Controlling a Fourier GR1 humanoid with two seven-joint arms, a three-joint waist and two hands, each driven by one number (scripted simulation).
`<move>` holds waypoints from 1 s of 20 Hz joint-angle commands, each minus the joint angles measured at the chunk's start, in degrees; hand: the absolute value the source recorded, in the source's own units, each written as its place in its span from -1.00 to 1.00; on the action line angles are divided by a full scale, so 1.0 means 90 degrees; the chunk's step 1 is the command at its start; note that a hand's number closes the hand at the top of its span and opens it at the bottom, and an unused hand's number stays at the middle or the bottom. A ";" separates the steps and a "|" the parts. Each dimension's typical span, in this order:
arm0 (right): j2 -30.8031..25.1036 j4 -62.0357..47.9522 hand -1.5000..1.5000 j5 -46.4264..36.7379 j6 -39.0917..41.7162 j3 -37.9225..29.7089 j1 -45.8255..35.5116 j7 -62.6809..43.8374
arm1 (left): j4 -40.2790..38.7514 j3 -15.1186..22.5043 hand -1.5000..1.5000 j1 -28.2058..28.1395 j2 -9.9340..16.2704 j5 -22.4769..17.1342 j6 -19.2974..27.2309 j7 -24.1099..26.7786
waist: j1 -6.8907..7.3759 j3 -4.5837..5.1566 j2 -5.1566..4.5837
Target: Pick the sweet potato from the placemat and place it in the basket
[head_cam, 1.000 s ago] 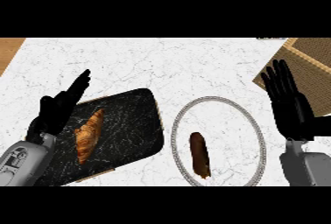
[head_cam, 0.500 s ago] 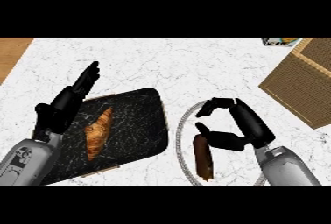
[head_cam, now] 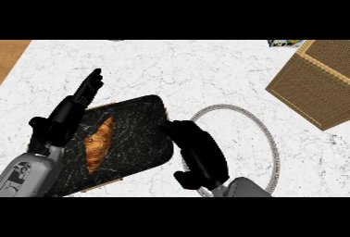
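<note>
Reach phase. The croissant [head_cam: 99, 144] lies lengthwise on the dark placemat [head_cam: 140, 129]; the basket [head_cam: 315, 79] waits well apart at upper right. The right hand [head_cam: 198, 155], fingers extended and holding nothing, crosses the plate [head_cam: 263, 134] toward the mat. The left hand [head_cam: 68, 115] rests released at the mat's left edge.

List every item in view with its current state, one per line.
croissant: lying on the placemat, untouched
placemat: flat on the counter
basket: upper right, nothing visible inside
plate: partly hidden by the right hand
right hand: over plate's left edge
left hand: open, resting
</note>
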State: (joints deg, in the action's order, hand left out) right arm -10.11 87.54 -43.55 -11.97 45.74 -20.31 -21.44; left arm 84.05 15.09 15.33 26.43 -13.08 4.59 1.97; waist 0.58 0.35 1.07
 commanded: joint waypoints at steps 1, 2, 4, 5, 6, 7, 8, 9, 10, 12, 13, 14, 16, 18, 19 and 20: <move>0.0271 0.0039 -1.00 -0.1803 0.0223 0.0425 -0.0705 -0.1647 | -0.0104 -0.0121 0.00 -0.0020 0.0060 0.0007 0.0022 0.0010 | -0.0171 0.0013 0.0060; 0.0247 0.0097 -1.00 -0.2020 0.0615 0.0295 -0.1016 -0.2030 | 0.0056 0.0080 0.00 -0.0285 -0.0120 0.0110 0.0143 0.0102 | -0.0109 0.0011 0.0078; 0.0413 0.0142 -1.00 -0.2438 0.1539 0.0500 -0.1360 -0.2759 | 0.0051 -0.0027 0.00 -0.0276 -0.0016 0.0003 0.0004 0.0123 | -0.0129 0.0016 0.0083; 0.0486 0.0162 -1.00 -0.2476 0.2126 0.0553 -0.1532 -0.3045 | -0.0071 -0.0115 0.00 -0.0152 0.0070 0.0020 -0.0018 0.0092 | -0.0178 0.0015 0.0056; 0.0612 0.0067 -1.00 -0.2515 0.2635 0.0635 -0.1621 -0.3359 | 0.0181 -0.0017 0.00 -0.0319 0.0032 0.0041 0.0023 0.0084 | -0.0070 0.0018 0.0111; 0.0680 -0.0010 -1.00 -0.2459 0.3204 0.0757 -0.1625 -0.3564 | 0.0004 -0.0157 0.00 -0.0169 0.0130 -0.0006 -0.0050 0.0069 | -0.0149 0.0015 0.0049; 0.0904 -0.0060 -1.00 -0.2205 0.3828 0.0665 -0.1760 -0.3767 | 0.0179 -0.0014 0.00 -0.0230 0.0004 0.0025 0.0023 -0.0016 | -0.0084 0.0015 0.0065; 0.1093 0.0056 -1.00 -0.2015 0.4334 0.0662 -0.1723 -0.4057 | 0.0207 -0.0073 0.00 -0.0183 0.0031 -0.0014 0.0014 -0.0065 | -0.0117 0.0006 0.0051; 0.1099 0.0159 -1.00 -0.1659 0.4663 0.0595 -0.1842 -0.4353 | 0.0020 -0.0103 0.00 -0.0257 0.0062 -0.0003 -0.0110 0.0231 | -0.0065 0.0018 0.0007; 0.1108 0.0436 -1.00 -0.1099 0.5269 0.0633 -0.1675 -0.4909 | 0.0173 -0.0042 0.00 -0.0383 0.0057 0.0043 -0.0072 0.0167 | 0.0007 -0.0004 -0.0001; 0.1110 0.0513 -1.00 -0.0934 0.5599 0.0477 -0.1699 -0.4993 | 0.0152 -0.0066 0.00 -0.0195 0.0022 0.0055 -0.0004 -0.0015 | -0.0086 -0.0015 -0.0025; 0.1111 0.0728 -1.00 -0.0727 0.5785 0.0574 -0.1616 -0.5195 | 0.0155 -0.0184 0.00 -0.0163 0.0108 -0.0051 -0.0117 0.0037 | -0.0090 -0.0009 -0.0003; 0.1113 0.1023 -1.00 -0.0350 0.6025 0.0506 -0.1543 -0.5519 | 0.0173 -0.0105 0.00 -0.0267 0.0000 0.0068 0.0022 0.0073 | -0.0095 -0.0010 -0.0001; 0.1113 0.1234 -1.00 -0.0049 0.6274 0.0192 -0.1740 -0.5725 | 0.0074 -0.0219 0.00 -0.0229 0.0010 0.0009 -0.0049 0.0193 | -0.0124 -0.0009 -0.0030; 0.1113 0.1414 -1.00 0.0058 0.6379 0.0200 -0.1668 -0.5853 | 0.0318 -0.0144 0.00 -0.0354 0.0109 0.0074 -0.0006 -0.0023 | -0.0090 -0.0014 0.0021; 0.1113 0.1362 -1.00 0.0040 0.6425 -0.0023 -0.1702 -0.5935 | 0.0490 -0.0259 0.00 -0.0422 0.0259 -0.0097 -0.0217 0.0013 | -0.0063 -0.0016 0.0009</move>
State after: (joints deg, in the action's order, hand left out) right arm -1.77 96.66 -47.19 34.56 47.54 -34.31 -59.61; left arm 86.56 13.71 12.46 27.25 -13.05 4.00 2.43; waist -0.14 0.25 1.11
